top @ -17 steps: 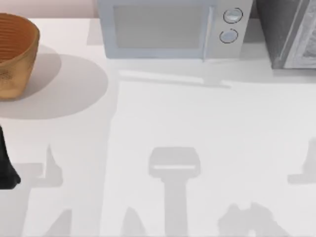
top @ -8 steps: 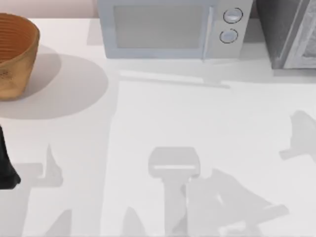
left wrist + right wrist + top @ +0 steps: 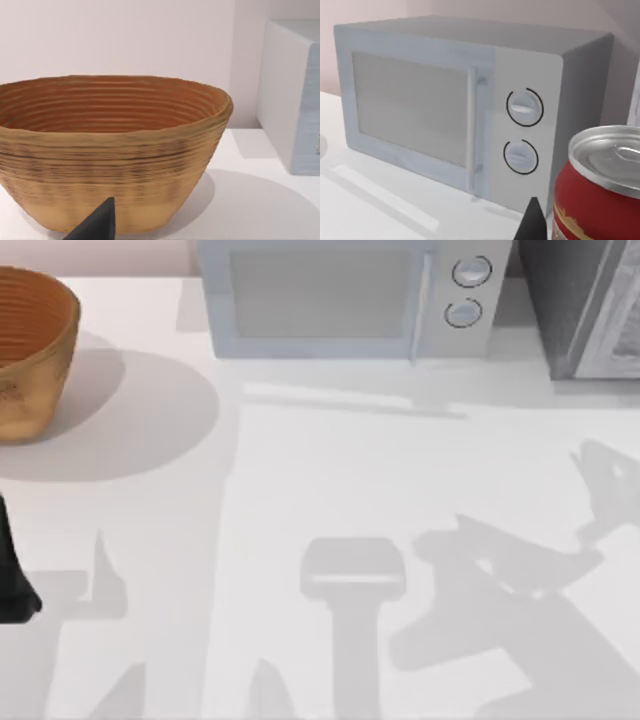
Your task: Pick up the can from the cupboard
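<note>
In the right wrist view one dark fingertip of the right gripper (image 3: 534, 220) rises just beside a red can (image 3: 600, 192); whether the fingers grip it cannot be told. The can has a silver lid with a pull tab and gold print on its red wall, and the frame edge cuts off its lower body. Behind it stands the white microwave (image 3: 455, 100) with two round knobs.

The left gripper (image 3: 95, 225) shows one dark fingertip before the ribbed wooden basket (image 3: 112, 150); its finger state cannot be told.

From above, the cupboard (image 3: 585, 305) sits at the counter (image 3: 320, 490)'s far right corner, cut off by the frame edge.
</note>
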